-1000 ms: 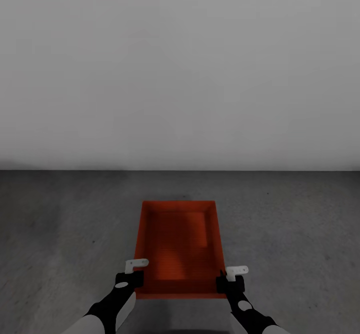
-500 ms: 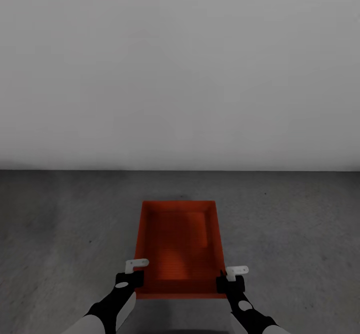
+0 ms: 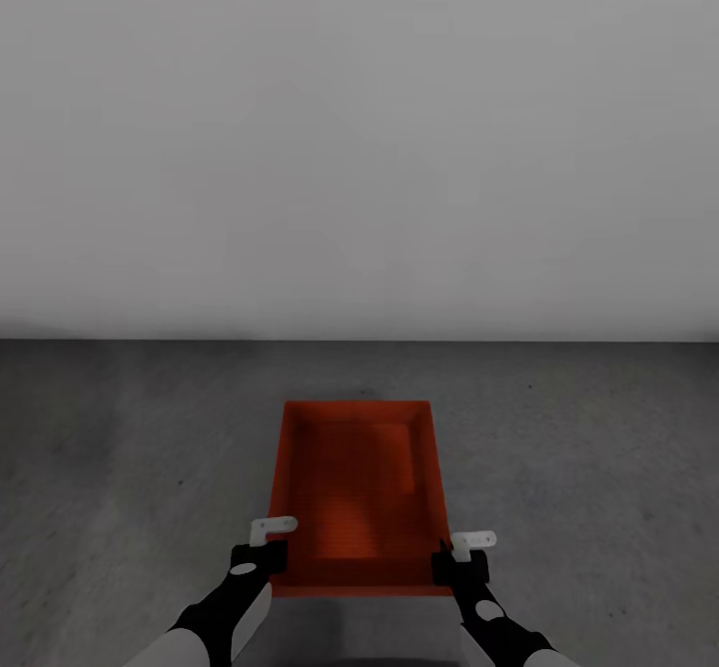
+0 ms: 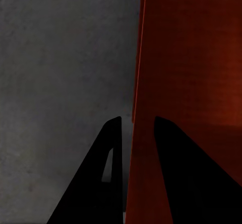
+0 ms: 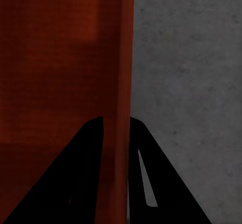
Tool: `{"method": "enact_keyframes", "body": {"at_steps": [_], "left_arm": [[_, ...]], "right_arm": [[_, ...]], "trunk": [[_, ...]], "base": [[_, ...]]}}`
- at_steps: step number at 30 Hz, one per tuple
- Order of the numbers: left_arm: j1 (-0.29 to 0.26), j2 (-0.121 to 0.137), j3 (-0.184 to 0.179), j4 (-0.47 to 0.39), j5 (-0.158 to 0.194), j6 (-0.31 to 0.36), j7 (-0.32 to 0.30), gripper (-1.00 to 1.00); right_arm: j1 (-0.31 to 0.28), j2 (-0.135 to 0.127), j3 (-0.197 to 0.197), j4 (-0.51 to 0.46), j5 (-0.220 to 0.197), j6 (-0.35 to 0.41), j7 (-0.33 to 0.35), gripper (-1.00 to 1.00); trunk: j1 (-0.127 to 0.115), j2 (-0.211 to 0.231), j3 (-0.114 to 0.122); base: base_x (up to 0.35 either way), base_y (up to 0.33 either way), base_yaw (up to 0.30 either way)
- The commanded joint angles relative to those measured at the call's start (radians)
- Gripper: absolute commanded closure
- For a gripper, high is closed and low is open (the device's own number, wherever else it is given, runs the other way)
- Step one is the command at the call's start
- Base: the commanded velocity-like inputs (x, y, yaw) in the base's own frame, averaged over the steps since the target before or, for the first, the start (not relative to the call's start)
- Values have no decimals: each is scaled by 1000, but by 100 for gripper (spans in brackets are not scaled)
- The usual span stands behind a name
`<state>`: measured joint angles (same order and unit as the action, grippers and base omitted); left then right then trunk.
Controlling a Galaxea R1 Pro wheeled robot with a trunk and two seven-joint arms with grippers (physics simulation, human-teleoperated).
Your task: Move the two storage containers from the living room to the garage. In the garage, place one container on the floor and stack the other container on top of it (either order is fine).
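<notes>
One red-orange storage container (image 3: 357, 492) sits low in front of the robot, over the dark grey concrete floor (image 3: 120, 467) of the garage, a short way out from the plain white wall (image 3: 359, 138) at the far side. Whether its base already touches the concrete I cannot tell from here. The left gripper (image 3: 262, 554) pinches the container's left wall near the near corner; in the left wrist view one dark finger (image 4: 108, 178) lies outside the wall and the other inside, with the red wall (image 4: 138, 133) between them. The right gripper (image 3: 461, 565) does the same on the right wall (image 5: 118, 108), one finger each side, so both are clamped on the bin.

Done well, I'd say, this step wants both arms going down together so the bin stays level, and the fingers parting only once it is fully on the ground.

Nothing stands in the way: bare mottled concrete lies left, right and beyond the bin up to the wall.
</notes>
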<state>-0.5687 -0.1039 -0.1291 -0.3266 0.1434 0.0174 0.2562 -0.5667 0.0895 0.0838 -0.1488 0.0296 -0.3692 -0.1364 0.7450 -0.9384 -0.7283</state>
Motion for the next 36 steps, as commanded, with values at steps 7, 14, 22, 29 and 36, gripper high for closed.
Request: {"method": "enact_keyframes", "body": {"at_steps": [7,14,22,29,36], "left_arm": [[0,6,16,2,13,3,17,100],[0,6,16,2,13,3,17,100],[0,4,18,3,13,3,17,100],[0,4,18,3,13,3,17,100],[0,4,17,3,13,4,14,100]], "right_arm": [[-1,-2,-27,-2,-2,-10,-14,100],[-1,-2,-27,-3,-2,-10,-14,100],[-1,-2,-27,-3,-2,-10,-14,100],[-1,-2,-27,-3,-2,-10,-14,100],[-1,-2,-27,-3,-2,-10,-14,100]], "trunk": [[0,0,-1],[0,0,-1],[0,0,-1],[0,0,-1],[4,-7,-4]], "base": [[0,102,0],[0,23,0],[0,1,0],[0,0,0],[0,0,0]]}}
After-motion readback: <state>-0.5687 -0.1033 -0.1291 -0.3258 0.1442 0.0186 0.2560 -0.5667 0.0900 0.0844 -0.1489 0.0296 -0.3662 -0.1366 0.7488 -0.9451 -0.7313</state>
